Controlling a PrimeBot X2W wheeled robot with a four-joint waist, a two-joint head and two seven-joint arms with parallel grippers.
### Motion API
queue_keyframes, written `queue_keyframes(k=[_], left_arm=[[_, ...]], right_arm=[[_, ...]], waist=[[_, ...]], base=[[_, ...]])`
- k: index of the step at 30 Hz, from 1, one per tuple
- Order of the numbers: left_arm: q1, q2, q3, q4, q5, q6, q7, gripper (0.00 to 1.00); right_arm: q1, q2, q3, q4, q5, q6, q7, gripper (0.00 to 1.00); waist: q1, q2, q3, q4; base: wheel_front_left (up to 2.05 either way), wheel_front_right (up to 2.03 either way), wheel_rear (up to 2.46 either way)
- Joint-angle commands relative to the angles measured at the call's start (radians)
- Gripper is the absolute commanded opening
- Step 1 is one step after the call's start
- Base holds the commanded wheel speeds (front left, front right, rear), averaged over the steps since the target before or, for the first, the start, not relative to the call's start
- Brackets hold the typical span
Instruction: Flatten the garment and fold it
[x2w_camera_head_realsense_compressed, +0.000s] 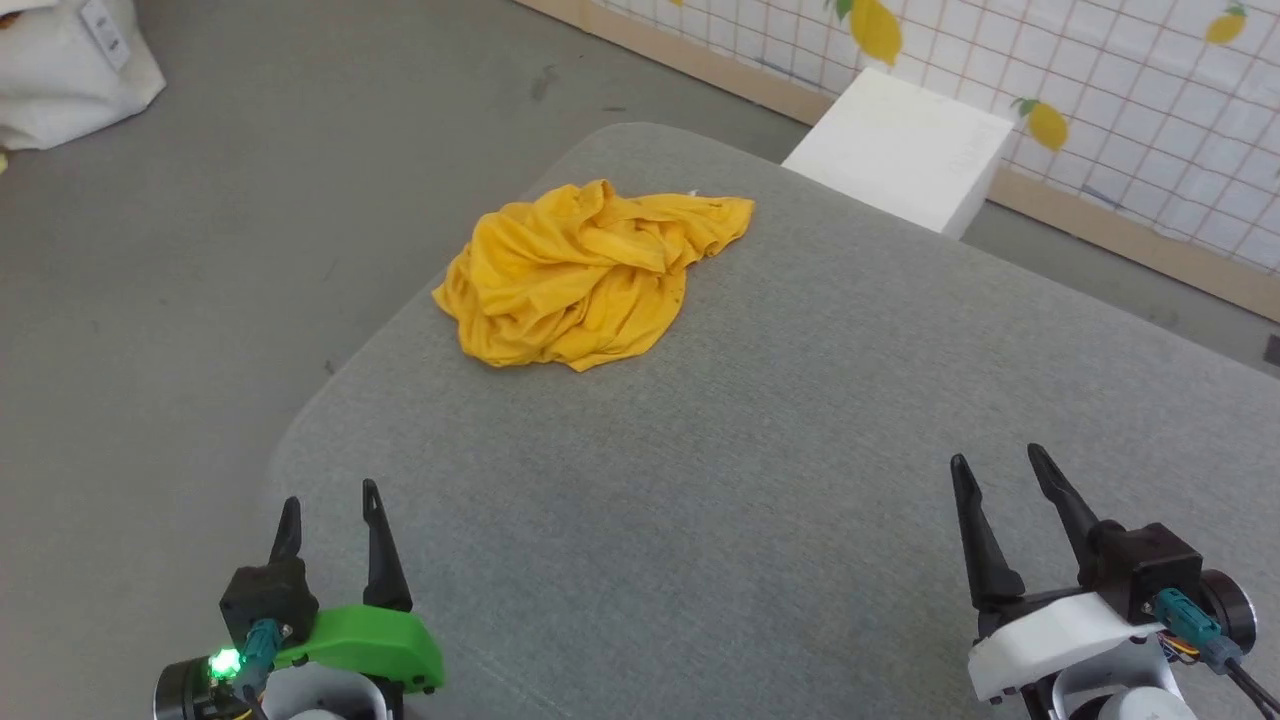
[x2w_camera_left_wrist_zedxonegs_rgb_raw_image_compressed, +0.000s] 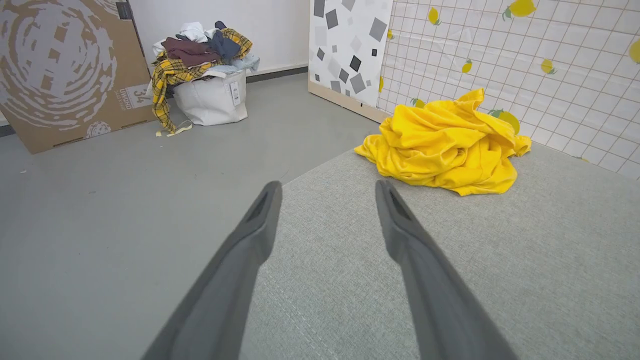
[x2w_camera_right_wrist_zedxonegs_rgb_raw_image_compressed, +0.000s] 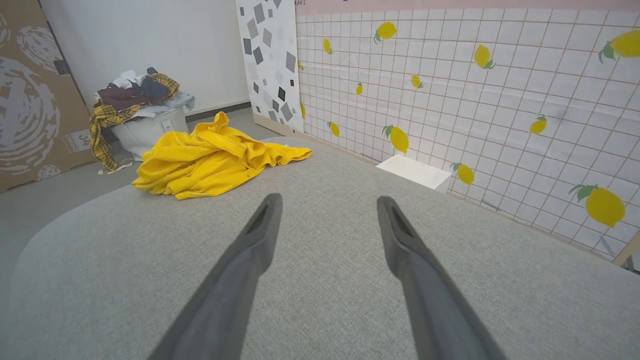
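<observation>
The garment (x2w_camera_head_realsense_compressed: 585, 275) is a bright yellow T-shirt lying crumpled in a heap near the far left corner of the grey padded table (x2w_camera_head_realsense_compressed: 760, 480). It also shows as a rumpled pile in the left wrist view (x2w_camera_left_wrist_zedxonegs_rgb_raw_image_compressed: 445, 145) and in the right wrist view (x2w_camera_right_wrist_zedxonegs_rgb_raw_image_compressed: 210, 157). My left gripper (x2w_camera_head_realsense_compressed: 330, 500) hangs open over the table's near left edge, far short of the garment, with nothing between its fingers (x2w_camera_left_wrist_zedxonegs_rgb_raw_image_compressed: 255, 225). My right gripper (x2w_camera_head_realsense_compressed: 998, 462) is open and empty at the near right, fingers (x2w_camera_right_wrist_zedxonegs_rgb_raw_image_compressed: 400, 235) pointing across bare fabric.
A white block (x2w_camera_head_realsense_compressed: 900, 150) stands on the floor beyond the table's far edge, against a tiled wall with lemon prints (x2w_camera_right_wrist_zedxonegs_rgb_raw_image_compressed: 475, 100). A white bag heaped with clothes (x2w_camera_left_wrist_zedxonegs_rgb_raw_image_compressed: 210, 80) and a cardboard panel (x2w_camera_left_wrist_zedxonegs_rgb_raw_image_compressed: 55, 70) stand on the grey floor to the left.
</observation>
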Motion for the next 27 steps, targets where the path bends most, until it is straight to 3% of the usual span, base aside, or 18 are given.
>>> queue_keyframes(k=[1, 9, 20, 27], left_arm=[[-0.02, -0.005, -0.001, 0.005, -0.014, 0.008, -0.011, 1.0], [-0.24, 0.026, -0.032, 0.1, -0.058, -0.076, 0.033, 1.0], [-0.679, 0.172, 0.046, 0.268, -0.182, -0.181, 0.301, 1.0], [-0.775, 0.288, 0.13, 0.336, -0.287, -0.21, 0.513, 1.0]], right_arm=[[-0.019, 0.001, -0.001, 0.003, 0.005, -0.002, -0.009, 1.0], [-0.057, 0.001, 0.002, -0.036, -0.039, -0.002, 0.016, 1.0], [-0.184, 0.001, 0.048, -0.121, -0.1, -0.002, 0.055, 1.0], [-0.263, 0.001, 0.048, -0.135, -0.081, -0.002, 0.025, 1.0]], waist=[[0.0, -0.0001, 0.009, 0.014], [0.0, -0.0001, 0.116, -0.011], [0.0, -0.0001, 0.431, -0.277], [0.0, -0.0001, 0.594, -0.442]], base=[[0.0, 0.0, 0.0], [0.0, 0.0, 0.0], [0.0, 0.0, 0.0], [0.0, 0.0, 0.0]])
